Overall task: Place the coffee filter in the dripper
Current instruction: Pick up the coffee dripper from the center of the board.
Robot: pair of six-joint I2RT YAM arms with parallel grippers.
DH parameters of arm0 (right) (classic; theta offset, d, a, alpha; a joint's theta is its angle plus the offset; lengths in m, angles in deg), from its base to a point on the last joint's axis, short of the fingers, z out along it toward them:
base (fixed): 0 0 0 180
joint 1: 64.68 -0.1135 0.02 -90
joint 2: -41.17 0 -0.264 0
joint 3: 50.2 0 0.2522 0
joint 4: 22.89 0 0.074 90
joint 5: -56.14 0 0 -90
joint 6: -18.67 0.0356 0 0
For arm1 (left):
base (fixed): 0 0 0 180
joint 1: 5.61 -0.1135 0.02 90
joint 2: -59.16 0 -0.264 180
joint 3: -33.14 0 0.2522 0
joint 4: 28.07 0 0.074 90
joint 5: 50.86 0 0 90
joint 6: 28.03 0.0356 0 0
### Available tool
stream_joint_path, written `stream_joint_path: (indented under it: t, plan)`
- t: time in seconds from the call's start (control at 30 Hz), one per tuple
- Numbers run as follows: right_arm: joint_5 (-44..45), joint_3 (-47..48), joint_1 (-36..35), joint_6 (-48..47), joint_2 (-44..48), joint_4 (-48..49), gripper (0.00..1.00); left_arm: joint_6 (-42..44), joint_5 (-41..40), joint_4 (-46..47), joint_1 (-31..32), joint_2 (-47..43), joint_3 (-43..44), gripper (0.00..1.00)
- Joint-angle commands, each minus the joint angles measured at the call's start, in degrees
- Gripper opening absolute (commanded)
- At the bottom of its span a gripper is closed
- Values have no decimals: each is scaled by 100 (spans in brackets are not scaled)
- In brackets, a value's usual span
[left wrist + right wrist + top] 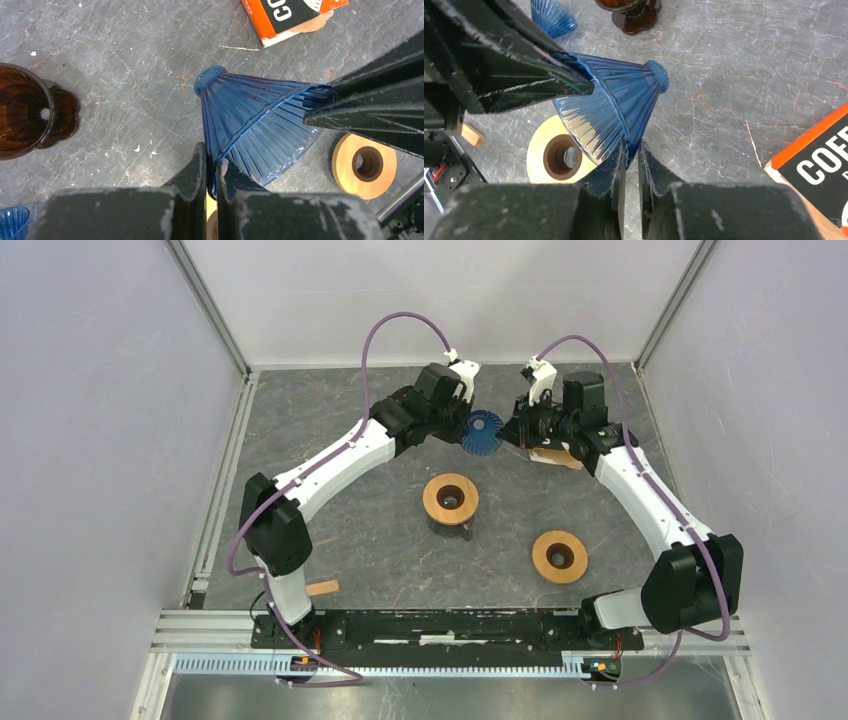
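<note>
Tabletop (pixel 380 540) grey, marbled; walls (pixel 100 390) white; dripper (pixel 483 433) held above.

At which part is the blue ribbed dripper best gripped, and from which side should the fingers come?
Grip the blue dripper at the thin rim of its wide mouth, one finger inside and one outside, coming from the open end. Its ribbed wall slopes and flares, so fingers across the body would probably slip. The left gripper pinches the rim this way.
</note>
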Motion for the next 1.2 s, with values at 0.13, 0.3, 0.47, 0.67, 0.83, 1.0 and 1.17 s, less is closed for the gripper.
stream_joint_path:
  t: [0.13,0.3,0.47,0.67,0.83,1.0,1.17]
  plan:
    - [-233,14,-35,-2205,756,-322,55,482,541,-433,-39,-418,430,2]
    - [-604,40,-39,-4442,1358,-1291,70,787,984,-1691,-70,-451,914,2]
    - [-1179,179,-341,-6405,1446,-2609,70,750,1740,-2618,-162,-290,1332,2]
    - [-466,304,-1305,-6775,1536,-2724,70,838,1656,-2770,-204,-393,1205,2]
    - [413,279,-2215,-6781,1429,-2635,70,883,1672,-2877,-216,-398,1057,2]
    - [1518,40,-3093,-6713,1292,-2251,68,933,1753,-3088,-216,-267,1117,2]
    - [2362,-36,-3546,-6754,951,-2107,57,977,1842,-3226,-242,-220,1088,2]
